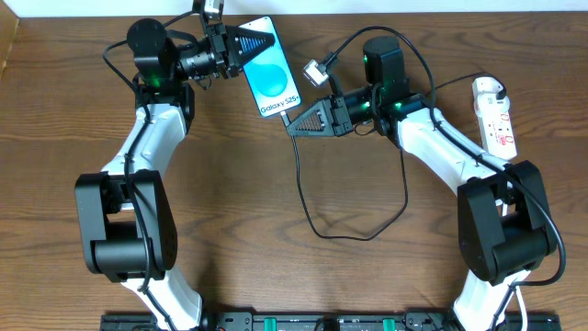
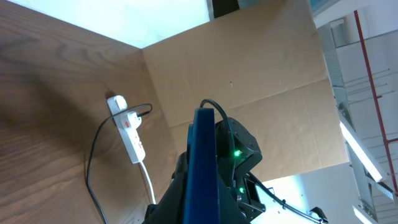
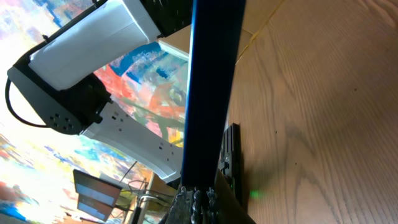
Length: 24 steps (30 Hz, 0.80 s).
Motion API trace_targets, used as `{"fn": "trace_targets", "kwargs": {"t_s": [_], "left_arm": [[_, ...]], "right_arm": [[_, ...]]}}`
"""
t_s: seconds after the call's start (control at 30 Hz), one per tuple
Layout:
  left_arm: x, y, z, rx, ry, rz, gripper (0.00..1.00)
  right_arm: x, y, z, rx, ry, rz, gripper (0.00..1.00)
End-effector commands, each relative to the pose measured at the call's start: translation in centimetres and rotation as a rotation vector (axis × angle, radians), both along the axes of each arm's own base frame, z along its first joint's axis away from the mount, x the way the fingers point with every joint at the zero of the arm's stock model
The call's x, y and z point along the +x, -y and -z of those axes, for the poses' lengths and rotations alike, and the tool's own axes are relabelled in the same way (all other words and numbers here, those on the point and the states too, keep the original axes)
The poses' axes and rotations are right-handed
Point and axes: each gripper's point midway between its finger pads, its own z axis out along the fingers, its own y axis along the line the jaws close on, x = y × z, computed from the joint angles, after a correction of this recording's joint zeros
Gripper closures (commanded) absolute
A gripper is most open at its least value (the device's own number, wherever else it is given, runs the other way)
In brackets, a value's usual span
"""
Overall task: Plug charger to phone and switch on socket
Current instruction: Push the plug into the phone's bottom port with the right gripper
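Diagonally, phone (image 1: pixel 272 78) in left end effector (image 1: pixel 250 43), pointing at right end effector's (image 1: pixel 292 127) charger (image 1: pixel 299 176)

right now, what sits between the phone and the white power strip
Overhead view: the right arm fills that stretch, its gripper right at the phone, power strip beside its forearm.

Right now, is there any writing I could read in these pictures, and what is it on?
"Galaxy S25+": dark letters on the white lower part of the phone.
Red markings on the white power strip: too small to read, in the left wrist view as well.
Nothing else in any of the views can be read.
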Motion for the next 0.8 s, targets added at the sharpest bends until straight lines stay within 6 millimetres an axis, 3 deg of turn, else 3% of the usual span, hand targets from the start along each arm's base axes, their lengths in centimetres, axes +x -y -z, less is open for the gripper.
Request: {"fn": "trace_targets", "kwargs": {"t_s": [0.0, 0.43, 0.77], "left_arm": [[-0.6, 0.0, -1.4, 0.007, 0.057, 0.015, 0.93], [-0.7, 0.1, -1.4, 0.018, 0.093, 0.018, 0.93], [-1.3, 1.3, -1.3, 0.023, 0.113, 0.053, 0.93]], "right_arm": [[0.7, 0.0, -1.0, -0.012, 0.023, 0.045, 0.99], [0.9, 0.0, -0.9, -0.023, 0.015, 0.062, 0.99], [1.3, -0.2, -1.1, -0.022, 0.025, 0.077, 0.99]]}}
